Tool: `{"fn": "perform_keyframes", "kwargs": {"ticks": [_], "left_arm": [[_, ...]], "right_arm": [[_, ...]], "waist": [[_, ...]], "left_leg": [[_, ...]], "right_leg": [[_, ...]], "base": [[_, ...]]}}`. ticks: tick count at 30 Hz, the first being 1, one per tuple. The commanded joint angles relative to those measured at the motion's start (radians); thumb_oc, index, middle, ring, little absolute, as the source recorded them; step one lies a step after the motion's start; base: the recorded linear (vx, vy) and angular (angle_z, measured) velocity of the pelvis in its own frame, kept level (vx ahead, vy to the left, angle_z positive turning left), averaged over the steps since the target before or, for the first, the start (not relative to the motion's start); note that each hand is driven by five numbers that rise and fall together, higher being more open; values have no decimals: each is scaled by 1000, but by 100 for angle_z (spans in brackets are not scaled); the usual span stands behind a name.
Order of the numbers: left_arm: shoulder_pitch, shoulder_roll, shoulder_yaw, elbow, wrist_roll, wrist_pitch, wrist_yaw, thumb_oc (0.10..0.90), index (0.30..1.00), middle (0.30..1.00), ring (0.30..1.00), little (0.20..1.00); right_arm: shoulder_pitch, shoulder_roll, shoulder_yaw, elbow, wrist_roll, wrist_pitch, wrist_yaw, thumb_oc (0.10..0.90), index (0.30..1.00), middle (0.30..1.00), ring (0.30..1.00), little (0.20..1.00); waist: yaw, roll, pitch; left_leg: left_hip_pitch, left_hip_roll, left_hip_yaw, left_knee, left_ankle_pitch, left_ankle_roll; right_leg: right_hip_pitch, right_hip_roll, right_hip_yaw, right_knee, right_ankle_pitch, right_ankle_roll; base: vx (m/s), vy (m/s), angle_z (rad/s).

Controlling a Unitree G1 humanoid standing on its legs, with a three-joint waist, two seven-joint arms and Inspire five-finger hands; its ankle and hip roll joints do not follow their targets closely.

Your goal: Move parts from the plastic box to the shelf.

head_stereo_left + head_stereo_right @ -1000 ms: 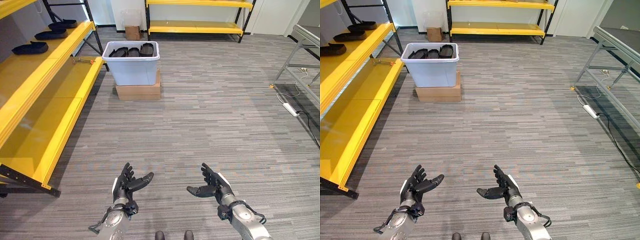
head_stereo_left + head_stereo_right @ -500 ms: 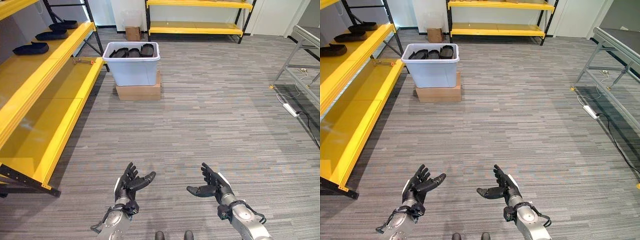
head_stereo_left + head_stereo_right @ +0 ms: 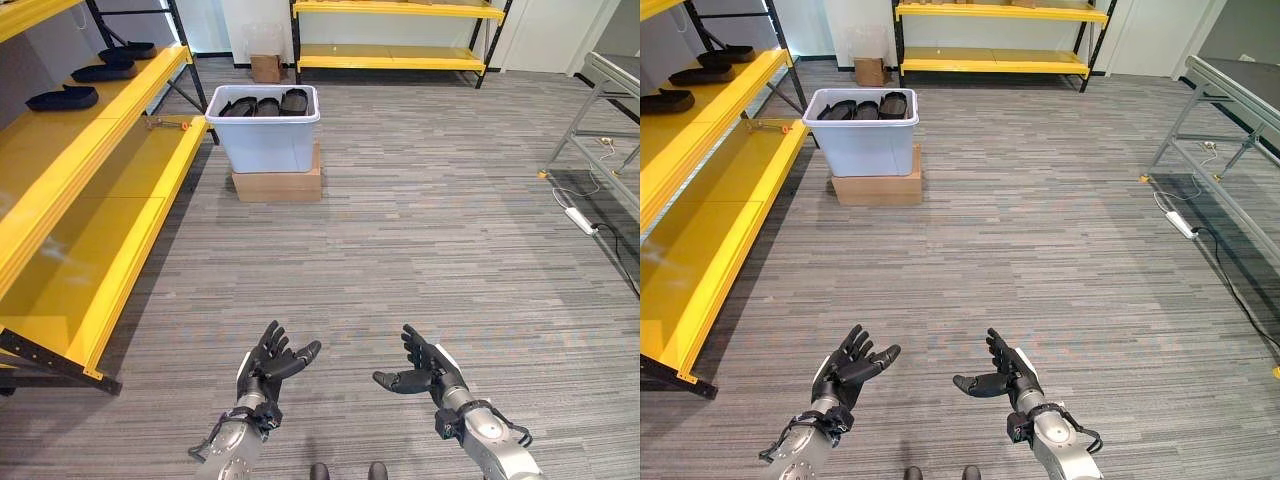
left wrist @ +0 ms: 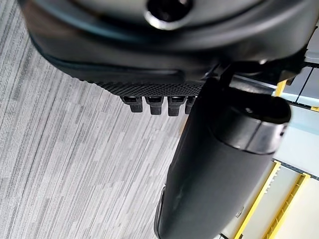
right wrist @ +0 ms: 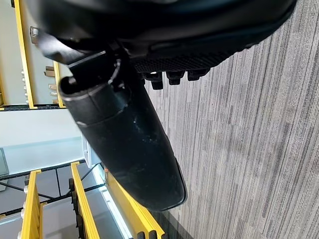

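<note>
A pale plastic box stands on a cardboard carton far ahead, holding several black parts. To the left runs the yellow shelf, and black parts lie on its upper level. Low in front, my left hand and right hand hover above the carpet, both open with fingers spread and nothing in them. Both hands are far from the box. In the wrist views the left hand and right hand show straight fingers over bare floor.
A second yellow shelf lines the far wall, with a small cardboard box on the floor beside it. A grey metal table frame stands at the right, with a power strip and cable on the floor. Wide open carpet lies between me and the box.
My left hand has drifted a little to the right and forward. The right hand has stayed put.
</note>
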Motion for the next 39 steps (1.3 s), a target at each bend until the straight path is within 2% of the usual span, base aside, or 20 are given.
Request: {"fn": "perform_keyframes", "kwargs": {"ticks": [1, 4, 14, 19, 23, 27, 29, 30, 32, 34, 39], "left_arm": [[-81, 16, 12, -81, 0, -54, -43, 900, 1000, 1000, 1000, 1000], [-80, 19, 14, -79, 28, -37, -8, 900, 1000, 1000, 1000, 1000], [-86, 16, 18, -73, 37, -39, 15, 900, 1000, 1000, 1000, 1000], [-93, 26, 16, -69, 100, -42, 18, 900, 1000, 1000, 1000, 1000], [-104, 29, 6, -48, 94, 10, 7, 900, 1000, 1000, 1000, 1000], [-107, 27, -5, -46, 112, 15, -8, 900, 1000, 1000, 1000, 1000], [-108, 28, -7, -45, 101, -11, -28, 900, 1000, 1000, 1000, 1000], [-108, 30, -6, -50, 97, -35, -39, 900, 1000, 1000, 1000, 1000], [-110, 36, -9, -57, 122, -40, -48, 900, 1000, 1000, 1000, 1000], [-114, 43, -12, -48, 90, -46, -90, 900, 1000, 1000, 1000, 1000], [-122, 57, -23, -58, 115, -60, -106, 900, 1000, 1000, 1000, 1000]], "right_arm": [[-99, -25, -15, -107, -10, -91, 5, 900, 1000, 1000, 1000, 1000], [-98, -24, -17, -110, -19, -93, 6, 900, 1000, 1000, 1000, 1000], [-99, -24, -15, -116, -22, -96, 13, 900, 1000, 1000, 1000, 1000], [-99, -23, -20, -120, -9, -103, 9, 900, 1000, 1000, 1000, 1000], [-102, -18, -13, -113, -14, -112, 10, 900, 1000, 1000, 1000, 1000], [-102, -16, -13, -117, -24, -108, 21, 900, 1000, 1000, 1000, 1000], [-99, -17, -11, -121, -23, -100, 24, 900, 1000, 1000, 1000, 1000], [-98, -17, -10, -122, -1, -87, 32, 900, 1000, 1000, 1000, 1000], [-99, -12, -10, -116, 63, -60, 49, 900, 1000, 1000, 1000, 1000], [-100, -7, -18, -104, 59, -77, 54, 900, 1000, 1000, 1000, 1000], [-109, -4, -19, -106, 36, -107, 35, 900, 1000, 1000, 1000, 1000]], "waist": [[1, -22, -41], [1, -22, -41], [3, -25, -40], [2, -27, -37], [3, -27, -34], [2, -26, -37], [1, -25, -39], [0, -24, -40], [1, -25, -37], [0, -26, -27], [4, -25, -8]], "left_leg": [[47, 45, 16, -3, -90, -29], [47, 42, 13, -3, -92, -26], [47, 36, 12, -3, -95, -19], [48, 28, 8, -3, -98, -11], [50, 25, 8, -3, -100, -7], [50, 23, 8, -3, -102, -4], [49, 21, 8, -3, -102, -3], [48, 20, 8, -3, -101, -1], [45, 18, 8, -3, -99, 5], [44, 16, 7, -3, -98, 14], [42, 13, 4, -3, -96, 32]], "right_leg": [[6, -48, 7, 0, 1, 65], [5, -49, 9, 0, 2, 67], [7, -54, 12, 0, 5, 71], [3, -58, 18, 7, 7, 76], [1, -61, 21, 11, 9, 79], [1, -61, 23, 12, 8, 81], [-1, -61, 24, 18, 5, 81], [-5, -62, 26, 26, 2, 81], [-14, -63, 30, 48, -6, 80], [-29, -64, 35, 82, -16, 82], [-59, -65, 39, 144, -27, 89]], "base": [[16, 32, 0], [5, 12, 0], [2, 25, 0], [0, 44, 1], [8, 33, 2], [13, 32, 0], [17, 67, 0], [-4, 80, 0], [-12, 78, 0], [-34, 76, 1], [-47, 68, 0]]}}
